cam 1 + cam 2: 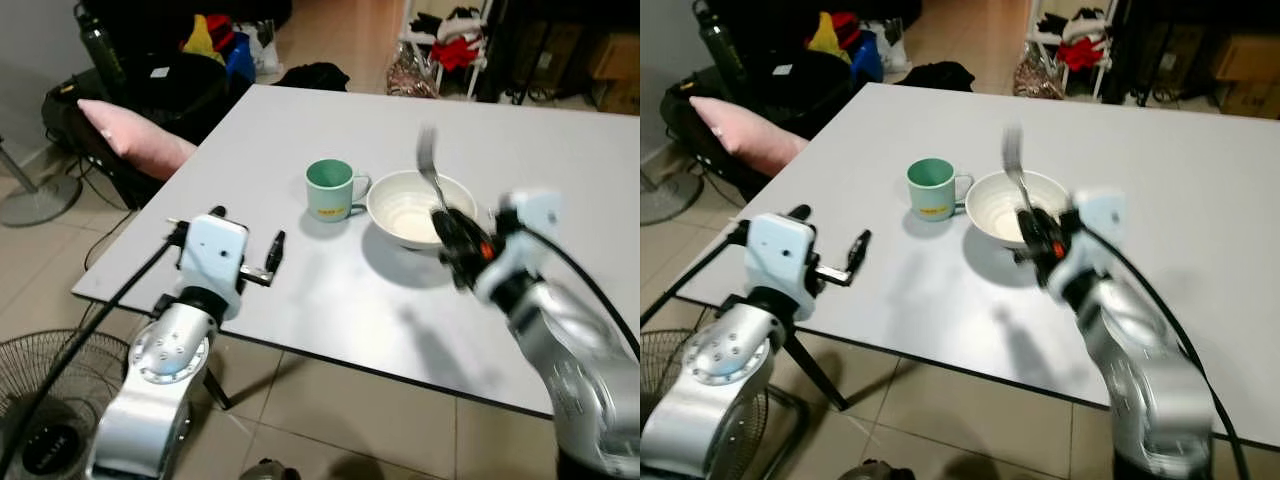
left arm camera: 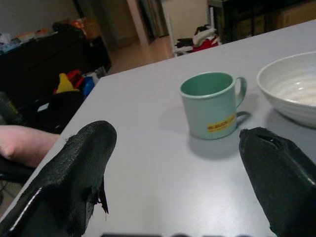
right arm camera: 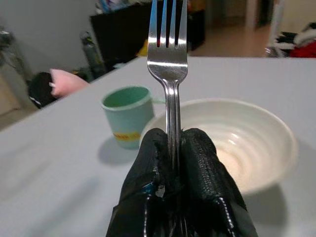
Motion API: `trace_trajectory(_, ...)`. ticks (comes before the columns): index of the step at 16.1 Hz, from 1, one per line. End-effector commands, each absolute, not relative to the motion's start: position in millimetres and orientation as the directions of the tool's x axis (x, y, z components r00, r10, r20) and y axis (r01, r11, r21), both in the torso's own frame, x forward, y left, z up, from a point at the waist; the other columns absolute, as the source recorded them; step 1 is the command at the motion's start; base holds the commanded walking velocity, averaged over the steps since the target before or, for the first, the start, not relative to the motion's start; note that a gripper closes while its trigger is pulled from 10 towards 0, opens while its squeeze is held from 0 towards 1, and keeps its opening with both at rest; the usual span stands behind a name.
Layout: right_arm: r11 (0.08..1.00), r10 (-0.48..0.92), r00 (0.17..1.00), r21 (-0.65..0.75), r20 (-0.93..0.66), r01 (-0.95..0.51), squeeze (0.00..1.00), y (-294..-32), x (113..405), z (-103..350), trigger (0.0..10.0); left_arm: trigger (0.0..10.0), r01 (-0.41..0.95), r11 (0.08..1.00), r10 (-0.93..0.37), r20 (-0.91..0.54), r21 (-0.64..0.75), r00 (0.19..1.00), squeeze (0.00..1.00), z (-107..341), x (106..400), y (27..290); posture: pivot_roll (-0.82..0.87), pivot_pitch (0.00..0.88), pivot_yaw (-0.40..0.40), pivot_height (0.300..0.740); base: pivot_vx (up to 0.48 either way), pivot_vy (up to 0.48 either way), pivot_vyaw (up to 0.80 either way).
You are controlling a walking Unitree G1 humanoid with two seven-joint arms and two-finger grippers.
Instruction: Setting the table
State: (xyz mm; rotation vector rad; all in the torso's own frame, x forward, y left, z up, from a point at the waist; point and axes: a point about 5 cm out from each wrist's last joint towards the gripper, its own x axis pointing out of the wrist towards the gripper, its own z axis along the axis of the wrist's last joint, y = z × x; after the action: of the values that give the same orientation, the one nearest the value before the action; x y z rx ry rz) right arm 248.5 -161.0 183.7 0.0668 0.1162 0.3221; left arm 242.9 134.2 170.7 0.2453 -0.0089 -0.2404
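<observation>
A metal fork (image 1: 430, 165) stands upright with its tines up, and my right gripper (image 1: 447, 228) is shut on its handle, just above the near rim of a white bowl (image 1: 412, 208). The wrist view shows the fork (image 3: 168, 54) clamped between the black fingers (image 3: 197, 163), with the bowl (image 3: 256, 133) right behind. A green mug (image 1: 329, 189) with a yellow label stands left of the bowl. My left gripper (image 1: 275, 255) is open over the table's near left part, pointing at the mug (image 2: 213, 104), with nothing between its fingers (image 2: 74, 168).
The grey table (image 1: 300, 290) has its near edge just ahead of my arms. A pink cushion (image 1: 135, 135) and dark bags lie left of the table. A floor fan (image 1: 50, 400) stands low at the left. A rack with clothes (image 1: 455, 45) is at the back.
</observation>
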Motion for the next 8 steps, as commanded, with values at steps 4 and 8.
trace_trajectory(4, 0.954, 0.297, 0.948, 0.072, -0.113, -0.290, 0.00, -155.7, 243.8, 184.3, 10.0, 10.0, 0.239, 0.937, -0.240, -0.028, 0.256, 0.970, 0.00, 168.3, 246.3, 133.8, -0.09, 0.069, 0.118, 0.740, 0.000, 0.429, -0.54)
trace_trajectory(8, 0.951, 0.308, 0.942, 0.074, -0.134, -0.300, 0.00, -152.1, 239.4, 183.2, 10.0, 10.0, 0.208, 0.945, -0.210, -0.017, 0.252, 0.978, 0.00, 168.0, 247.6, 140.0, -0.09, 0.057, 0.096, 0.740, 0.000, 0.432, -0.67)
